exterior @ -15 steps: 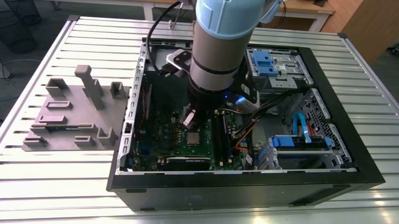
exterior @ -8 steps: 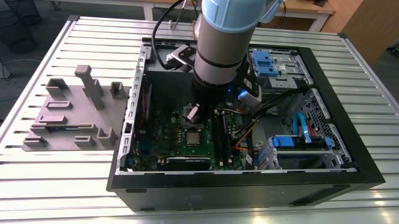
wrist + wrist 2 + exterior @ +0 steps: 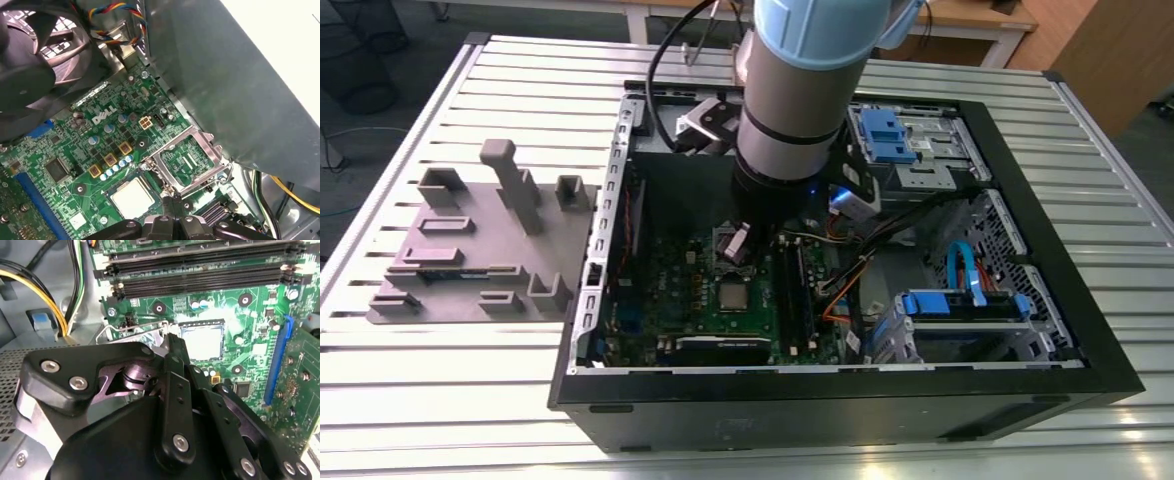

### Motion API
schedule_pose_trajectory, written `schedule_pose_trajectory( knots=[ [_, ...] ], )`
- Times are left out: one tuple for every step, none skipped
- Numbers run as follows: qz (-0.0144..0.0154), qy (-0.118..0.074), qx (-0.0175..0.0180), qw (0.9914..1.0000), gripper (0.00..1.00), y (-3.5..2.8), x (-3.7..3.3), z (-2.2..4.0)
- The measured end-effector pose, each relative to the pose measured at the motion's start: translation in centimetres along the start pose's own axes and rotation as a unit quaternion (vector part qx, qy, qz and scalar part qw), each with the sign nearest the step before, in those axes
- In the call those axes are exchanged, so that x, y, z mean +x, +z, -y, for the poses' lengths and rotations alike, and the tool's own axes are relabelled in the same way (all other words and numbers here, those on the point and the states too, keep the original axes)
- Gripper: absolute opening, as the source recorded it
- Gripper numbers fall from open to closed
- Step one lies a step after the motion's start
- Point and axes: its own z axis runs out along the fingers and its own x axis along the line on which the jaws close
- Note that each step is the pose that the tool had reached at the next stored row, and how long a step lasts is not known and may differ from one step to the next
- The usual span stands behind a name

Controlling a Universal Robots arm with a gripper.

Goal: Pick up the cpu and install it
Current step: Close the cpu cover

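Observation:
The cpu [image 3: 131, 196] is a small square chip with a shiny silver top, lying flat in the socket on the green motherboard [image 3: 75, 150]. It also shows as a bright square cpu [image 3: 202, 342] in the second wrist view and as a grey square cpu [image 3: 735, 295] in the exterior view. The socket's metal load frame [image 3: 189, 159] stands swung open beside it. My gripper [image 3: 170, 200] hovers just over the socket edge between chip and frame, its fingers pressed together with nothing between them. In the exterior view the gripper [image 3: 736, 245] hangs inside the case.
The open black computer case [image 3: 1067, 330] lies on a slatted metal table [image 3: 454, 400]. A grey fixture block [image 3: 480, 250] sits at the exterior view's left. Memory slots [image 3: 200, 275], a black fan [image 3: 35, 55] and yellow cables [image 3: 40, 290] crowd the socket area.

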Motion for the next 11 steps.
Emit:
schedule_pose_trajectory(
  knots=[
    [-0.0001,0.0,0.0,1.0,0.1,0.0,-0.11,0.08],
    [-0.0001,0.0,0.0,1.0,0.1,0.0,-0.25,0.14],
    [-0.0001,0.0,0.0,1.0,0.1,0.01,-0.39,0.13],
    [-0.0001,0.0,0.0,1.0,0.1,0.03,-0.56,0.08],
    [0.0,0.0,0.0,1.0,0.1,0.05,-0.74,0.04],
    [0.0001,0.0,-0.0001,1.0,0.1,0.08,-0.92,-0.02],
    [0.0006,0.0,-0.0005,1.0,0.1,0.1,-1.09,-0.06],
    [0.0022,0.0,-0.0017,1.0,0.1,0.14,-1.2,-0.09],
    [0.0062,0.0,-0.0047,0.99997,0.1,0.19,-1.27,-0.09],
    [0.0116,-0.001,-0.0088,0.99989,0.1,0.24,-1.31,-0.08],
    [0.0172,-0.001,-0.013,0.99977,0.1,0.28,-1.35,-0.07]
  ],
)
